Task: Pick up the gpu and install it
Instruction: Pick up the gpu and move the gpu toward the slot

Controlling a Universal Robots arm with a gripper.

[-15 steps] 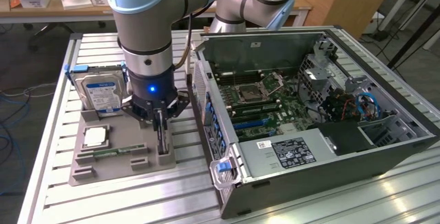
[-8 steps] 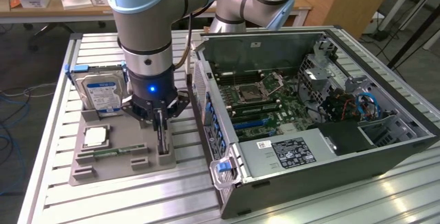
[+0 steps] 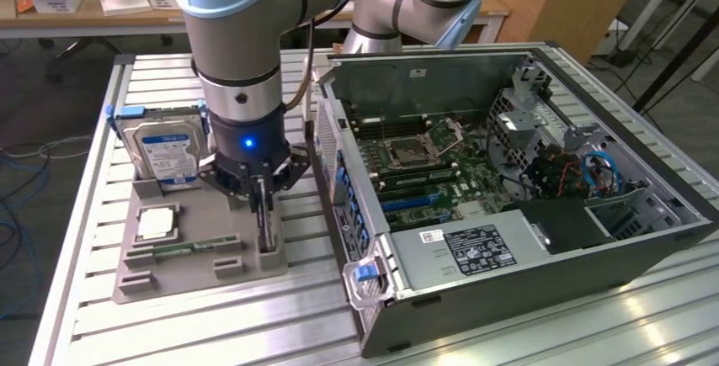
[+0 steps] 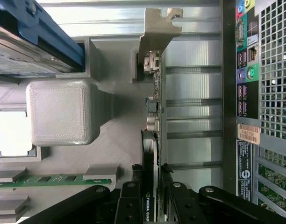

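Black two-finger gripper (image 4: 152, 170), its fingers narrowed onto both faces of the thin, flat, black rectangular gpu (image 4: 151, 140), which stands on edge in the grey plastic holder (image 3: 185, 278) beside the open black computer case (image 3: 629, 244). We judge the card light, stiff and fragile, best held at its upper edge.

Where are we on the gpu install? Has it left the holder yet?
Done: the gripper is at the gpu, with its fingers closed on either side of the card's upper edge. In hand: the grasp only; the gpu stands edge-on in the grey holder, not lifted. Left: the card is not yet in the open computer case, where the blue slots look unfilled.
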